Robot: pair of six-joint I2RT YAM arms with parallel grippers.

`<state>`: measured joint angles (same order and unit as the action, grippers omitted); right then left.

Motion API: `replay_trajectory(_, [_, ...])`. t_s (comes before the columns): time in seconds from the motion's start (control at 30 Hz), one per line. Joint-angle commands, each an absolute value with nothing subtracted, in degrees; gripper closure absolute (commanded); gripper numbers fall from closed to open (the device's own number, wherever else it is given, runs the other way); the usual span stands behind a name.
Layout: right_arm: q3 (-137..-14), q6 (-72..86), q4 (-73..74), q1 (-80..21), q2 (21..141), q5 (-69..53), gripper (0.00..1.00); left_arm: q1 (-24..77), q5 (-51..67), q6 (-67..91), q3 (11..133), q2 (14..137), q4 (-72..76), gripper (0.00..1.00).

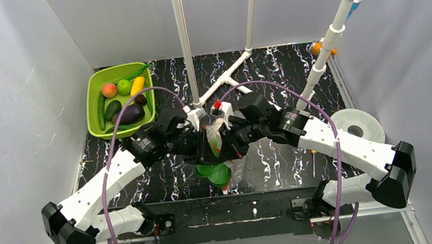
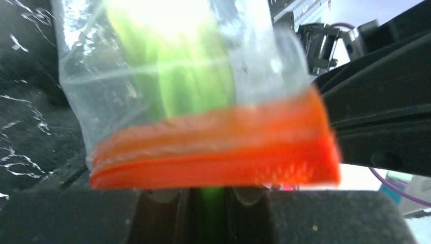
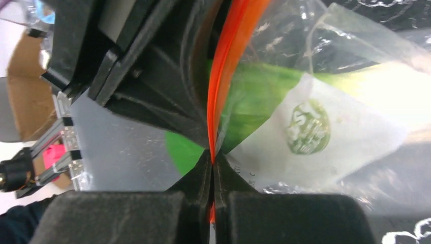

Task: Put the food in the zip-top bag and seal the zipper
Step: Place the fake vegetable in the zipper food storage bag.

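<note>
Arms are mostly hiding a clear crinkly plastic bag holding a leafy green vegetable. The left gripper is holding the vegetable, and the right gripper is clamping the bag's red-orange zipper edge.

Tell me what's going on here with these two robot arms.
The right arm holds a clear bag up over the middle of the table. A leafy vegetable is inside it. The right fingers are pinched shut on the orange zipper strip, and the left fingers seem to grip the vegetable at the bag's mouth. Other food, like the eggplant, sits in the green bin.
</note>
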<state>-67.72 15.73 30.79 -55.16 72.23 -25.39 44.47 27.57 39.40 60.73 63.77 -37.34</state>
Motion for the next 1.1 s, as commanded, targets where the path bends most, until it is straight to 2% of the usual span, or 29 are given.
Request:
replay_trajectory(0.0, [-68.49, 19.40, 26.67, -55.39, 71.50, -32.78, 0.99, 43.95, 19.28, 40.89, 59.39, 57.49, -29.61, 1.00])
replay_trajectory(0.13, [-66.03, 25.65, 20.42, -55.20, 71.09, -34.64, 0.99, 43.95, 17.62, 53.13, 50.59, 54.94, -16.68, 1.00])
replay_trajectory(0.23, [-63.75, 32.02, 12.43, -55.24, 71.40, -37.48, 0.99, 44.07, 15.26, 54.29, 49.58, 55.46, -15.79, 1.00])
replay_trajectory(0.33, [-62.79, 37.44, 9.62, -55.15, 71.50, -34.73, 0.99, 44.03, 12.98, 53.36, 50.21, 55.21, -17.58, 0.97])
replay_trajectory(0.4, [-63.32, 40.04, 9.90, -54.79, 71.76, -32.30, 0.99, 44.04, 11.97, 52.66, 49.96, 54.41, -18.55, 0.87])
replay_trajectory(0.47, [-63.50, 42.54, 9.46, -54.46, 71.89, -31.47, 0.99, 44.06, 11.87, 52.06, 49.32, 53.25, -18.43, 0.67])
replay_trajectory(0.67, [-63.34, 46.22, 7.83, -53.32, 70.29, -30.28, 0.99, 44.04, 12.52, 47.65, 51.96, 51.57, -25.08, 0.43])
replay_trajectory(0.73, [-63.14, 46.19, 8.75, -52.34, 69.38, -29.69, 0.99, 44.05, 12.55, 45.56, 55.00, 50.67, -29.86, 0.12])
replay_trajectory(0.77, [-63.03, 45.99, 9.16, -51.85, 69.09, -29.94, 0.99, 44.04, 12.85, 44.52, 56.51, 49.97, -31.87, 0.04])
replay_trajectory(0.93, [-60.39, 44.91, 10.02, -49.64, 67.42, -31.59, 0.99, 43.99, 11.72, 41.31, 62.36, 46.26, -38.45, 0.02])
replay_trajectory(1.07, [-58.45, 44.70, 10.72, -49.04, 65.35, -32.21, 0.99, 43.96, 6.45, 39.09, 66.48, 45.93, -46.33, 0.09])
